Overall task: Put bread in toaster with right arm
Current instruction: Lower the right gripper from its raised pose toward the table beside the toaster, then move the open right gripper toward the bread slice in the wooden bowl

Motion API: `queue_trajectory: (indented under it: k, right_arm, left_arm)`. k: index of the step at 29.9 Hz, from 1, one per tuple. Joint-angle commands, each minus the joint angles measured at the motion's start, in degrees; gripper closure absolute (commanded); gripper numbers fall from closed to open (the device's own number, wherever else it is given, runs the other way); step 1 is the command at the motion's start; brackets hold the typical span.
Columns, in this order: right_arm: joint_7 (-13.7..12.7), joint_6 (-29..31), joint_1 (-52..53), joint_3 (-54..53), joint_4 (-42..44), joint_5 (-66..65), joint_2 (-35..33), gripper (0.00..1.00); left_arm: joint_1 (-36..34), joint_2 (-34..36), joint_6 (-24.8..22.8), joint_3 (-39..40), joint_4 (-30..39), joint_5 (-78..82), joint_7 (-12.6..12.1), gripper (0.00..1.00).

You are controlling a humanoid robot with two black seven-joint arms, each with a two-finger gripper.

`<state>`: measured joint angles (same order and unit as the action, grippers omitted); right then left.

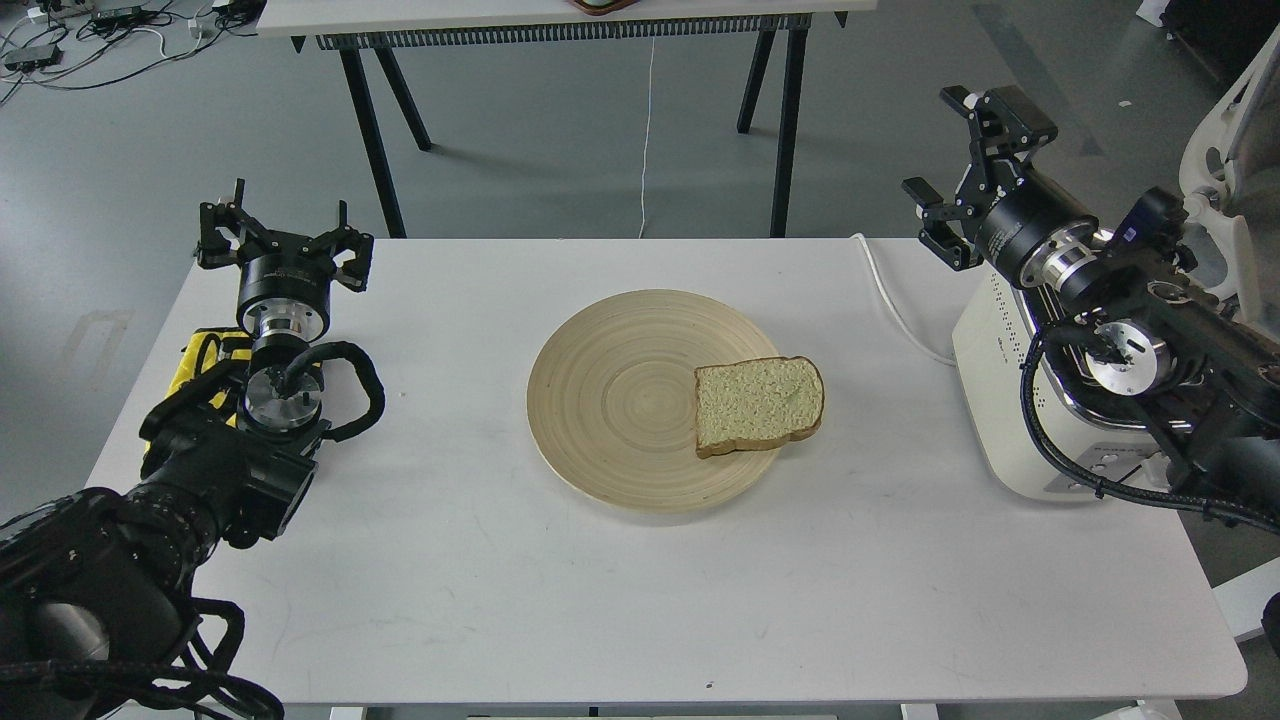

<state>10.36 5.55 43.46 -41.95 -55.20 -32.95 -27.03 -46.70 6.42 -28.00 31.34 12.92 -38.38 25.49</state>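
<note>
The bread [759, 404], a pale tan slice with a brown crust, lies flat on the right part of a round wooden plate [610, 400] in the middle of the white table. The cream-white toaster [1010, 400] stands at the table's right edge, mostly hidden behind my right arm. My right gripper [960, 155] is open and empty, held high above the table's far right corner, well right of and beyond the bread. My left gripper [283, 238] is open and empty at the table's far left.
The toaster's white cord [895, 305] runs across the table toward its far edge. A yellow part [195, 360] sits under my left arm. A second table on black legs [370, 110] stands behind. A white chair [1225, 150] is at the right.
</note>
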Motion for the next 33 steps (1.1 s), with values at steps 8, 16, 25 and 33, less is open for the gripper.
queue_trajectory:
  k: [8,16,25,33]
  right_arm:
    - [-0.61,-25.58,-0.84,18.65,-4.92,-14.16,-0.04,0.01]
    - [-0.17,-31.13,-4.0,23.49,-4.74,-14.34,3.56,0.01]
    - [-0.17,-32.01,-6.2,28.15,-4.21,-14.34,4.35,0.02]
    - [0.1,-32.1,-6.99,31.31,-4.13,-14.34,6.99,0.05]
  left_arm:
    - [-0.06,-0.01,0.0,-0.05,0.0,0.06,0.0,0.0]
    - [-0.06,-0.01,0.0,0.04,0.0,-0.03,0.0,0.0]
    - [-0.06,-0.01,0.0,0.04,0.0,0.06,0.0,0.0]
    - [-0.06,-0.01,0.0,0.04,0.0,0.06,0.0,0.0]
